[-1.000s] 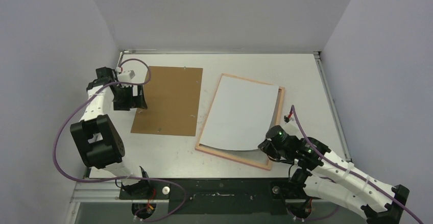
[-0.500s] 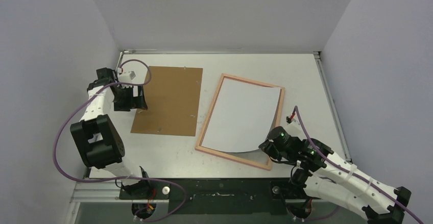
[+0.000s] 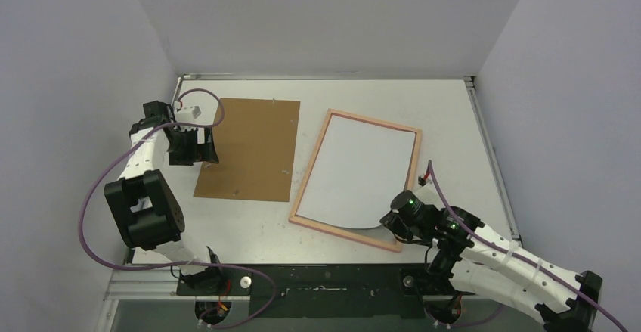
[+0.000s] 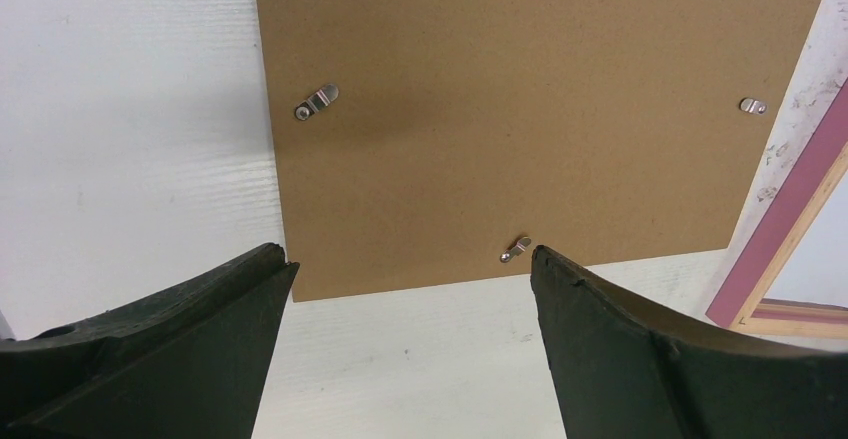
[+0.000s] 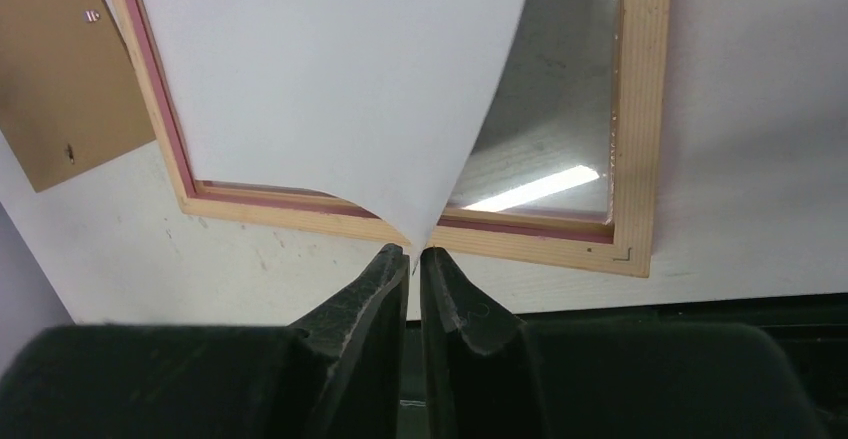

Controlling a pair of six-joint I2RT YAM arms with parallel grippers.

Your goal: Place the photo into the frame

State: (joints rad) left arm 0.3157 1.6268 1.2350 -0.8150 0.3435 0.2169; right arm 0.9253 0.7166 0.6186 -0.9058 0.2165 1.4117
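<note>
The photo (image 3: 360, 167) lies white side up inside the pink frame (image 3: 311, 167) on the table, right of centre. Its near right corner is lifted off the pane. My right gripper (image 3: 391, 224) is shut on that corner; in the right wrist view the paper (image 5: 330, 79) curves up into the closed fingertips (image 5: 414, 252), above the frame's near rail (image 5: 530, 244). My left gripper (image 3: 208, 149) is open and empty at the left edge of the brown backing panel; in the left wrist view its fingers (image 4: 190, 309) stand wide apart.
The brown hardboard backing panel (image 3: 249, 147) lies flat left of the frame, with small metal clips (image 4: 316, 102) on it. The frame's edge shows at the right of the left wrist view (image 4: 785, 229). Walls enclose the table on three sides.
My right gripper has barely moved and is still at the photo's corner. The sheet slid off the frame's far right rail and now sits squarely within the border. The left arm has not moved.
</note>
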